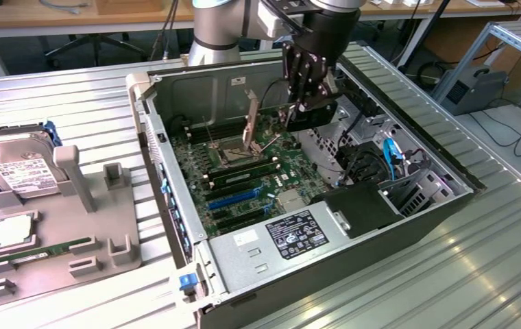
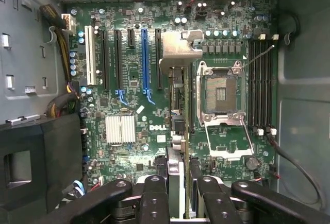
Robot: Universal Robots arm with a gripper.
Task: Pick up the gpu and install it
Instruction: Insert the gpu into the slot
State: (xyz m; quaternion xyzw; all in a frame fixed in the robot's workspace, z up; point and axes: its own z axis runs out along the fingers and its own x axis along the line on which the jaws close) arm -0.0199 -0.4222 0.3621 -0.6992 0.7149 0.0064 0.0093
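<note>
Ribbed metal table [image 1: 466, 274], wooden desks [image 1: 50, 15] behind, floor cables [image 1: 507, 133]

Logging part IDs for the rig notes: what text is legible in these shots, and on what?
"DELL": on the motherboard.
PSU label: print too small to read.
Hard drive label: too small to read.
Gpu: no legible text.

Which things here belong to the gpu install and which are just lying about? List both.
Part of the job:
- gpu, clamped in the gripper
- motherboard
- open computer case

Lying about:
- hard drive
- green RAM stick
- grey tray holding both
</note>
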